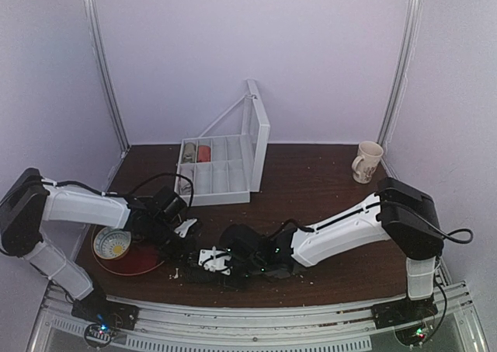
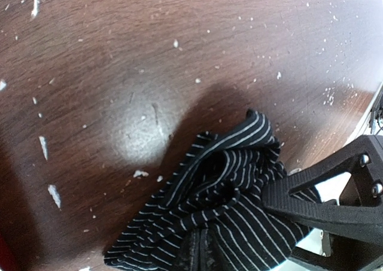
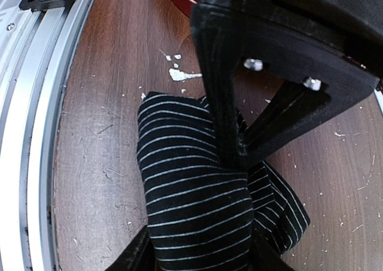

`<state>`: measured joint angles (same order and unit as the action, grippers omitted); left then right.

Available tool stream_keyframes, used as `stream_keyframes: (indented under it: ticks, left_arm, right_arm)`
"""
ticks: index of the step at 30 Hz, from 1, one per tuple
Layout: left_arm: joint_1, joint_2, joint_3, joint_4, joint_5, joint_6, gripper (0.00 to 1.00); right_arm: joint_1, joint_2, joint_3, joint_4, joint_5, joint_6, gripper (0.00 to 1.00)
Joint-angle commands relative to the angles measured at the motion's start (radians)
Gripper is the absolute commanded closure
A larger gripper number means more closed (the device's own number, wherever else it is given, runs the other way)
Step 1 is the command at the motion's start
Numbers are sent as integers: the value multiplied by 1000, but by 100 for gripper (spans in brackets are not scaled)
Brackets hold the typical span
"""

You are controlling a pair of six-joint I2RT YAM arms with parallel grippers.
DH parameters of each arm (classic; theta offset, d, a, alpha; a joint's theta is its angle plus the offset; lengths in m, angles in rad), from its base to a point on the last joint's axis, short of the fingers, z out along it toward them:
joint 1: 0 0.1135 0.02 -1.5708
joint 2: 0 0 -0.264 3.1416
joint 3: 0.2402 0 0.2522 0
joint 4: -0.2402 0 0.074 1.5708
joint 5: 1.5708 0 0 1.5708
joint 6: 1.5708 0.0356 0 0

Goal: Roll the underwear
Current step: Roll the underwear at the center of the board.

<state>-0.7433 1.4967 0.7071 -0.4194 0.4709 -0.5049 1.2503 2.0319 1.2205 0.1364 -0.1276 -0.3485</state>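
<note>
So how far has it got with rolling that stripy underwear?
Partway, I think. Done: the underwear is gathered into a thick bundle. In hand: the right pincer and left pincer are both on it. Left: loose folds stick out, so the roll needs tightening.

The light in here is soft and flat, falling from overhead, with a faint violet cast on the walls (image 1: 311, 57). From the top camera everything looks dullish and a little grainy, and the corner posts (image 1: 105, 72) slant in toward the middle. Up close on the left wrist, a pale sheen glares off the table (image 2: 134, 133) beside a soft shadow ringing the underwear (image 2: 221, 211), whose stripes stay crisp. On the right wrist, the metal rail (image 3: 30, 133) washes out bright
</note>
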Motion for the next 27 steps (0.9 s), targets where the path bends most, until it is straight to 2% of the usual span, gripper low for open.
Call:
stream_keyframes:
  ticks: [1, 3, 5, 9, 11, 16, 20, 27]
  left_arm:
    - [-8, 29, -22, -16, 5, -3, 95]
    - [-8, 32, -23, -15, 8, -3, 95]
    - [-8, 36, -23, -13, 11, -3, 95]
    - [-8, 42, -21, -12, 15, -2, 95]
    - [-8, 47, -19, -12, 17, 0, 95]
    - [-8, 49, -20, -10, 18, -4, 95]
    - [4, 8, 5, -45, 2, -12, 91]
    - [93, -146, 69, -171, -55, -36, 85]
  right_arm:
    - [23, 1, 6, 4, 78, -20, 56]
    - [35, -8, -8, 40, 124, -36, 54]
    - [43, -8, -4, 36, 146, -47, 58]
    - [54, -14, 1, 32, 155, -49, 73]
    - [57, -13, 1, 29, 155, -49, 77]
    - [60, -4, 19, -17, 150, -37, 100]
    - [57, 5, 34, -51, 137, 6, 100]
    - [30, 39, 69, -122, 64, 136, 100]
